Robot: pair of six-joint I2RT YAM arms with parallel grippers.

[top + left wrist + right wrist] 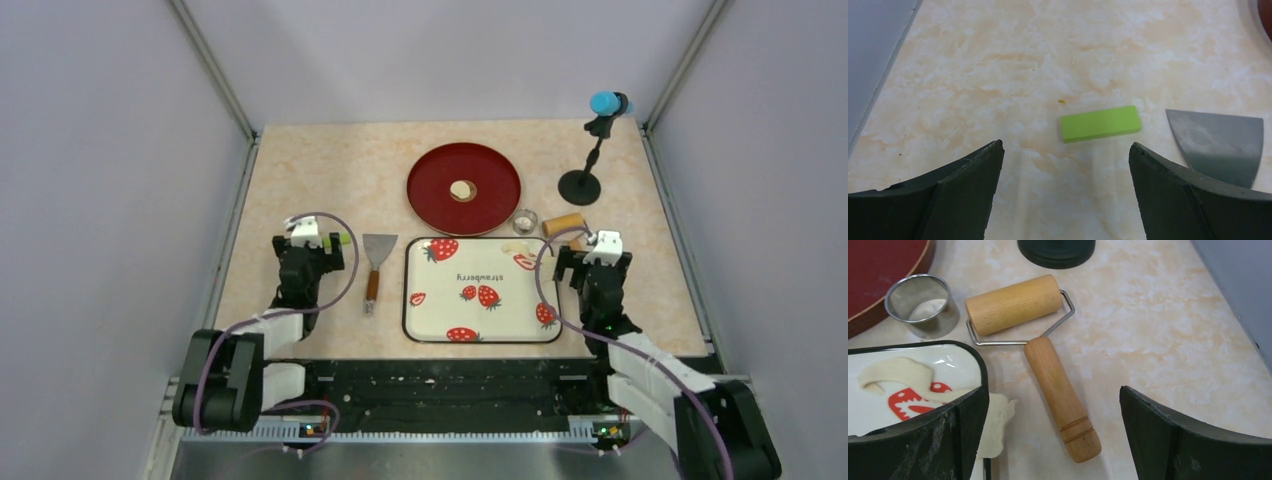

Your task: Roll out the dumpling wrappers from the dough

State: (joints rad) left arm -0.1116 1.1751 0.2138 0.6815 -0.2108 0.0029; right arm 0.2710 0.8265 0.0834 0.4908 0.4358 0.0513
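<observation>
The left gripper [1065,146] and right gripper [1053,394] both stand wide apart, holding nothing. The dough [895,372], a thin ragged strip, drapes over the tray [948,344] corner by the right gripper's left finger. It looks soft, light, sticky and easily torn, so lift it under a fold. The stiff roller [1048,365] lies below the right gripper's fingers, handle nearest.

One dumpling wrapper [462,189], a small round pale cream disc, lies flat near the middle of the red round plate [430,165]. The dough [895,371], a thin ragged cream sheet, lies curled in the far right corner of the strawberry tray [440,300], part of it draped over the rim.
</observation>
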